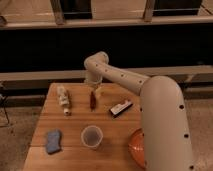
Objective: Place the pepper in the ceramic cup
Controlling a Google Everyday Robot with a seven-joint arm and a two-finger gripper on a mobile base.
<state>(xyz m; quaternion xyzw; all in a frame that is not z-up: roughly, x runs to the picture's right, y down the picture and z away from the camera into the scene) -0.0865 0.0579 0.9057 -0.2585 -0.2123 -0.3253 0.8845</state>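
the pepper is slim, dark red and tapered at its ends. it lies flat, its length running away from the camera, just under the gripper; whether the two touch cannot be told. the ceramic cup is small, round and pale with a dark inside. it stands upright, well apart from the gripper, on the near side and in line with it.

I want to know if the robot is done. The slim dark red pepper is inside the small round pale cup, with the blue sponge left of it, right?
Not quite. The camera view shows the slim dark red pepper outside the small round pale cup, farther back on the wooden table, just under the gripper. The blue sponge is left of the cup.
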